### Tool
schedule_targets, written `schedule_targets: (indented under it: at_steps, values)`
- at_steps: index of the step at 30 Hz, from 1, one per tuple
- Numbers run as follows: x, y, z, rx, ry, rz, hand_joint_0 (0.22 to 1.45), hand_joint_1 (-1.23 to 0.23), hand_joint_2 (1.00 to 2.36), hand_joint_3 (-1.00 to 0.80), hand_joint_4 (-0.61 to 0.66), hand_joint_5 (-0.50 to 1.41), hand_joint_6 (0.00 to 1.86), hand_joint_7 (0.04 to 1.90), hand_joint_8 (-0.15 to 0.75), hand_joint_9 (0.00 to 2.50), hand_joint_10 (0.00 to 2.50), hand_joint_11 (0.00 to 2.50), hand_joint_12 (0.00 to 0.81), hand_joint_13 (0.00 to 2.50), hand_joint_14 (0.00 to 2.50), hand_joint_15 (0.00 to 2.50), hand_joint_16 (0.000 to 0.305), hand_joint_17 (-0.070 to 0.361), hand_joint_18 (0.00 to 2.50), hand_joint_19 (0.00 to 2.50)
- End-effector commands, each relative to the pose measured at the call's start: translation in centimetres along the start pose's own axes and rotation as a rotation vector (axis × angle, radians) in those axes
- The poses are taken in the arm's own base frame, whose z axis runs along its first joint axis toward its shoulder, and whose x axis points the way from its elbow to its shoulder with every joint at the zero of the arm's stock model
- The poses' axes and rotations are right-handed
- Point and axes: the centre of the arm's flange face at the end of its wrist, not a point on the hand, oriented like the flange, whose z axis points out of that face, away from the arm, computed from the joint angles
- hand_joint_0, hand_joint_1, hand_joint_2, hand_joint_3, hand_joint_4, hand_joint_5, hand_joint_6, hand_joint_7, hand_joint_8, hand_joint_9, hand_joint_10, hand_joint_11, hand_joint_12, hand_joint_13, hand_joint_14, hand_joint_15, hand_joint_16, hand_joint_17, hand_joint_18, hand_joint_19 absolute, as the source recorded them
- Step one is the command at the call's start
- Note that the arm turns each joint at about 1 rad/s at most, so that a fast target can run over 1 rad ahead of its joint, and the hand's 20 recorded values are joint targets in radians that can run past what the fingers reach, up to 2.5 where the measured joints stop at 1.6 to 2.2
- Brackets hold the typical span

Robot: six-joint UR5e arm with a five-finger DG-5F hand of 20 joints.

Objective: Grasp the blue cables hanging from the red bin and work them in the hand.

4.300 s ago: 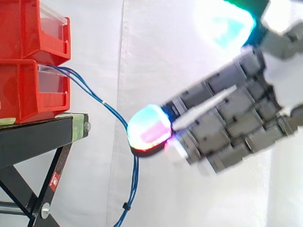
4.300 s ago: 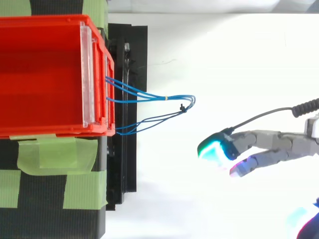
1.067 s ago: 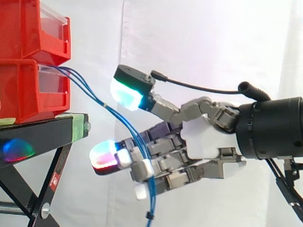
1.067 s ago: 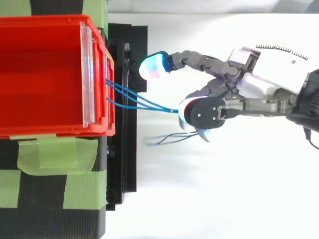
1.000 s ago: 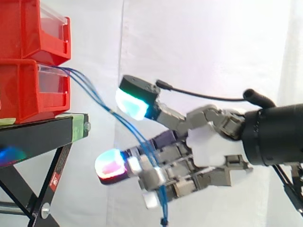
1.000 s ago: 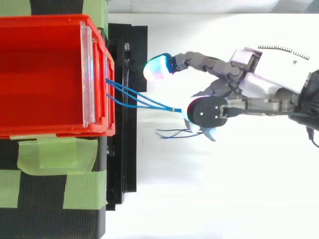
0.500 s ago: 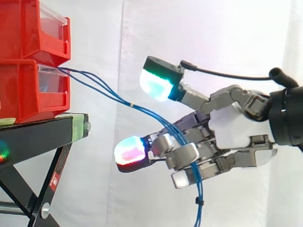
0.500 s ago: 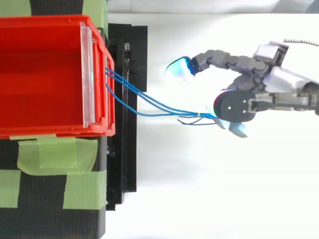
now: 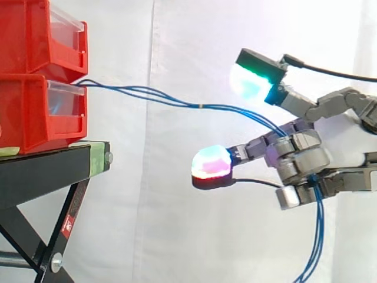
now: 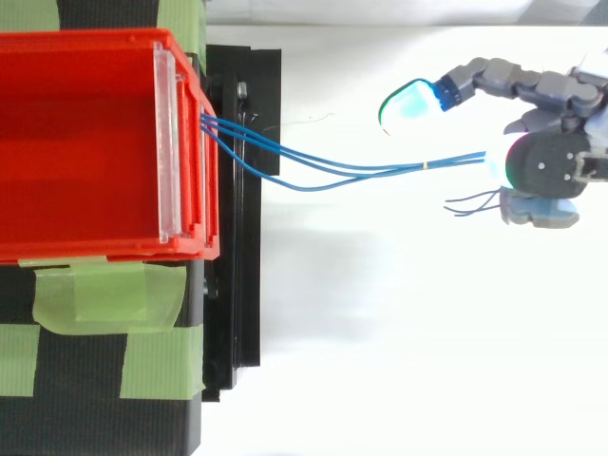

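The blue cables [image 9: 177, 101] leave the front of the lower red bin [image 9: 29, 118] and stretch almost level to the right, into my hand [image 9: 300, 156]. My hand's fingers are curled round the cables. One glowing fingertip [image 9: 211, 168] points left below the strands, and the green-lit thumb pad [image 9: 253, 79] stands above them. Below the hand the cables hang down in a bundle [image 9: 318, 236]. From above, the strands [image 10: 380, 170] fan out from the bin's front wall [image 10: 207, 142] and meet at my hand [image 10: 546, 176], where their loose ends [image 10: 470, 201] stick out to the left.
Two red bins are stacked on a black stand [image 9: 47, 171] at the left. Green tape [image 10: 95, 294] covers the stand beside the bin. A white curtain hangs behind, and open space lies between the stand and the hand.
My hand has moved right and a little up, away from the bin, with the cables in it. The strands, sloping steeply before, now run nearly level and taut.
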Motion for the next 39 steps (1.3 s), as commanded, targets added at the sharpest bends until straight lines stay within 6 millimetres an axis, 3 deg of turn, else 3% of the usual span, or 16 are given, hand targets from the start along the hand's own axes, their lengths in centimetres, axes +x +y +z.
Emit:
schedule_targets:
  at_steps: [1,4,10,21,39]
  values:
    - [-0.3,0.4,-1.2,-0.008,-0.005,0.002,0.80,-0.61,1.00,-0.96,0.26,0.10,0.01,1.14,0.316,0.65,2.05,1.52,0.408,1.07,1.06,1.45,0.062,0.139,1.03,1.18]
    - [-0.5,0.6,-1.6,-0.012,-0.023,0.006,0.84,-0.62,1.00,-0.92,0.22,0.16,0.01,1.24,0.314,0.60,2.50,1.57,0.400,1.07,1.25,1.40,0.059,0.134,1.06,1.20]
    - [-0.8,-0.4,-2.2,-0.014,-0.023,0.011,0.89,-0.63,1.01,-0.88,0.19,0.14,0.30,1.17,0.315,0.55,2.50,1.69,0.388,1.06,1.64,1.36,0.057,0.128,1.13,1.22]
    - [-0.7,0.1,-2.0,-0.025,-0.042,0.016,0.84,-0.60,1.00,-0.95,0.22,0.14,0.24,1.18,0.321,0.54,2.50,1.71,0.391,1.06,1.74,1.33,0.058,0.130,1.13,1.23]
    - [-0.1,3.2,-0.6,-0.051,-0.094,0.029,0.88,-0.58,1.00,-0.91,0.23,0.20,0.28,1.19,0.326,0.59,2.50,1.89,0.385,1.11,1.85,1.34,0.056,0.126,1.20,1.24]
